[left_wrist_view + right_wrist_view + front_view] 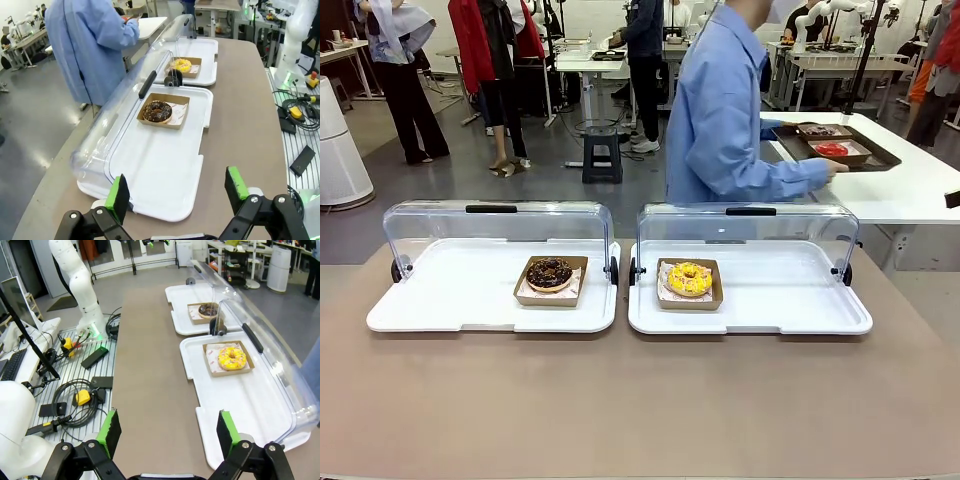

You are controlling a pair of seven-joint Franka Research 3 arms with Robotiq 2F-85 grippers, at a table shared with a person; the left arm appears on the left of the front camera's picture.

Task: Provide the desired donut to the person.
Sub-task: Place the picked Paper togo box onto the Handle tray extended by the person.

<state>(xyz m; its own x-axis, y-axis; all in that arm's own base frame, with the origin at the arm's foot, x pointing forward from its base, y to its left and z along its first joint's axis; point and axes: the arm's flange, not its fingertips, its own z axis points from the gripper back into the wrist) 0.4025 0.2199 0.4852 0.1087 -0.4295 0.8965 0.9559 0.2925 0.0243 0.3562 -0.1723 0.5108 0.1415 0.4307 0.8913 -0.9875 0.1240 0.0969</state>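
A chocolate donut (549, 273) (157, 111) (208, 309) lies in a brown paper tray on the left white tray (440, 300). On the right white tray (790, 300), a yellow donut (689, 278) (181, 64) (231, 358) rests in its own paper tray. Both clear lids stand raised at the far side. The person (720, 110) (87, 45) in a light-blue shirt stands beyond the trays, turned to the right, a hand on a dark tray (840, 148) on another table. My left gripper (175, 192) is open short of the near end of the left tray. My right gripper (167, 432) hangs open over the table's end.
The brown table (640, 400) has free room in front of both trays. The other arm's white base (80, 285) and cables with control boxes (80, 395) lie beside the table. Bystanders and other tables stand in the background.
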